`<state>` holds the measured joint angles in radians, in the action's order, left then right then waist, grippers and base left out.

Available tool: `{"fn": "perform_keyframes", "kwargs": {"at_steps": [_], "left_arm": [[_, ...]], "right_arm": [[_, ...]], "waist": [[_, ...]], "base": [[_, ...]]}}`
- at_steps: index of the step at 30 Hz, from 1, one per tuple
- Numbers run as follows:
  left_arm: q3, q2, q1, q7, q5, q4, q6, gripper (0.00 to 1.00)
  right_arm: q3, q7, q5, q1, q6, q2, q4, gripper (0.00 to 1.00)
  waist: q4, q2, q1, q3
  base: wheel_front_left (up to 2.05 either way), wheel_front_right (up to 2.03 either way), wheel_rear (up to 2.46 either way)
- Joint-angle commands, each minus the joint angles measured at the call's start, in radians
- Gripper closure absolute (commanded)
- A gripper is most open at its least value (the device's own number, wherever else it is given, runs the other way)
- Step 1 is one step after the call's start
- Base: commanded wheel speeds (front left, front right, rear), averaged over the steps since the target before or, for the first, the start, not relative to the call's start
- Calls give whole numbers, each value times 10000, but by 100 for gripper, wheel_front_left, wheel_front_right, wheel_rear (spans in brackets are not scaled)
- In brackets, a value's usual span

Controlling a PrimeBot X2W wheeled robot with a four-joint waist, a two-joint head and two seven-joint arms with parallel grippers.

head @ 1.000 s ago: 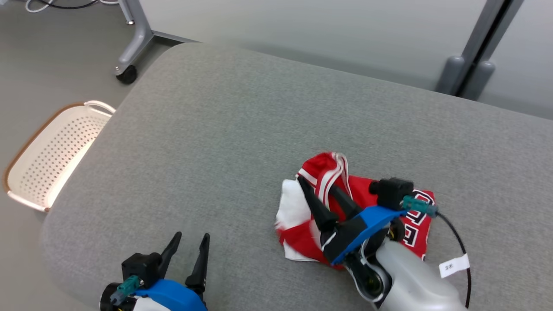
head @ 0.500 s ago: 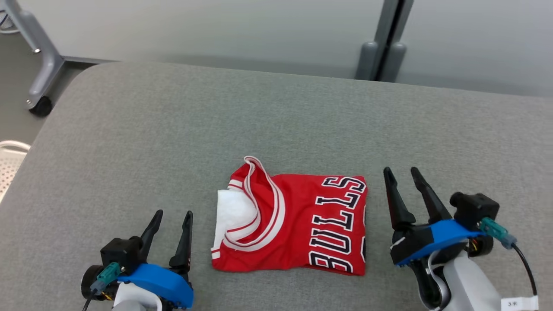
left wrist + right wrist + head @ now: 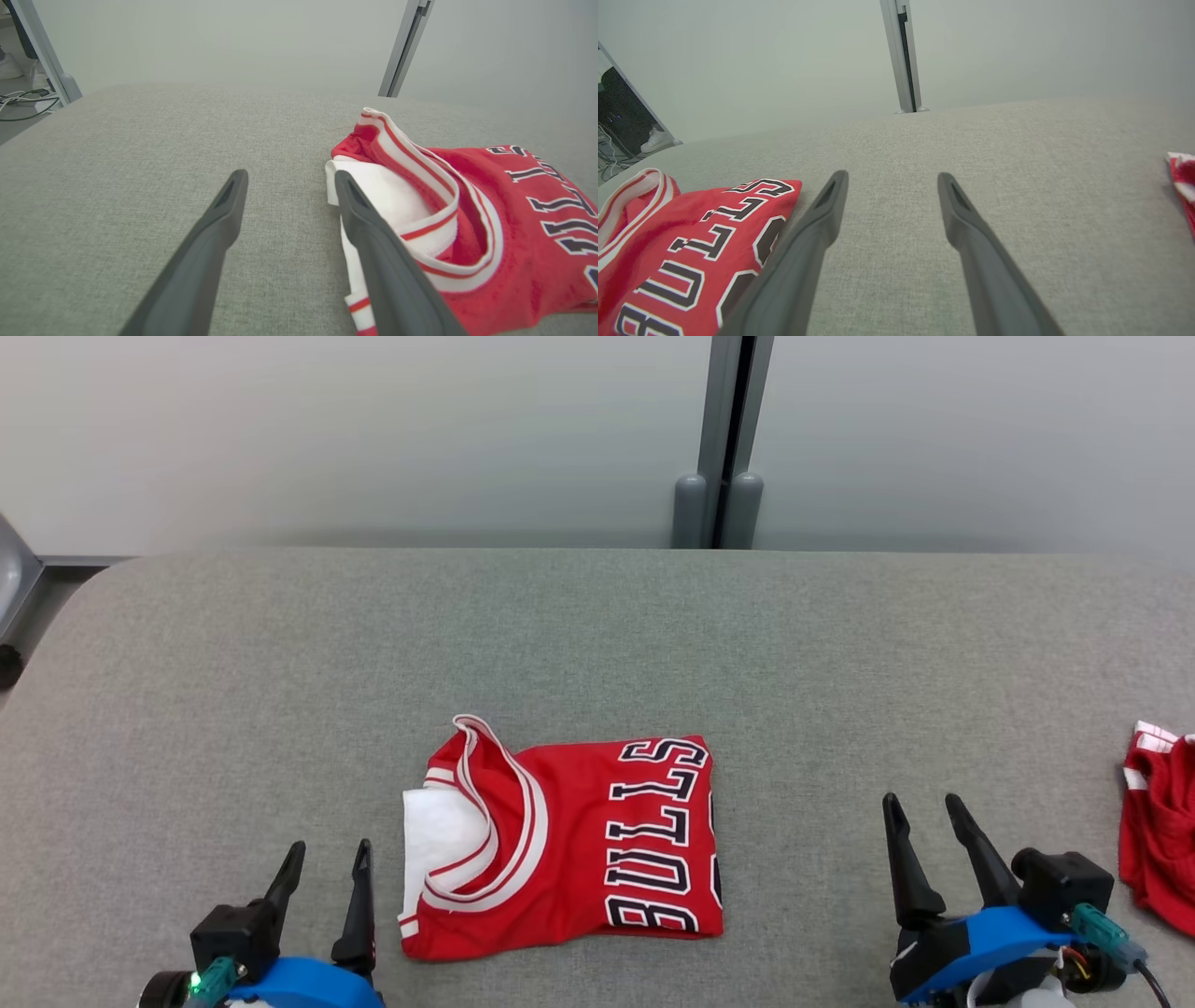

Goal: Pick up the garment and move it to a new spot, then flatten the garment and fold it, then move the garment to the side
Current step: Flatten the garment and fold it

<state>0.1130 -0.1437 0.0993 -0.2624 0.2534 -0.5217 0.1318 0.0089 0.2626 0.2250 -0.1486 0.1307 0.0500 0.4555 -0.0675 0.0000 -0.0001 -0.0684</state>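
The garment [image 3: 579, 845] is a red jersey with black-and-white lettering and white-trimmed armholes. It lies folded into a rough rectangle on the grey padded surface [image 3: 597, 635], near the front. My left gripper [image 3: 330, 847] stands open just left of it, fingers apart with nothing between them. In the left wrist view the jersey [image 3: 490, 219] lies against the right finger of that gripper [image 3: 290, 176]. My right gripper [image 3: 921, 800] is open well to the right of it, and its own view [image 3: 889, 175] has the jersey [image 3: 682, 242] at lower left.
A second red cloth [image 3: 1158, 831] lies crumpled at the surface's right edge, also at the right border of the right wrist view [image 3: 1183, 177]. A grey post [image 3: 724, 439] stands behind the surface against a pale wall.
The head camera has swung right, so the basket left the picture and the wheeled leg nearly did. My right gripper came off the jersey and drew back to its right. The jersey now lies flat and folded.
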Motion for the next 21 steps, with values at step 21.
{"fn": "perform_keyframes", "kwargs": {"at_steps": [21], "left_arm": [[21,286,-190,-25,-407,127,-22,0]], "right_arm": [[1932,24,67,-405,1,23,44,35]], "waist": [[-581,0,1,-113]], "base": [[0,0,0]]}}
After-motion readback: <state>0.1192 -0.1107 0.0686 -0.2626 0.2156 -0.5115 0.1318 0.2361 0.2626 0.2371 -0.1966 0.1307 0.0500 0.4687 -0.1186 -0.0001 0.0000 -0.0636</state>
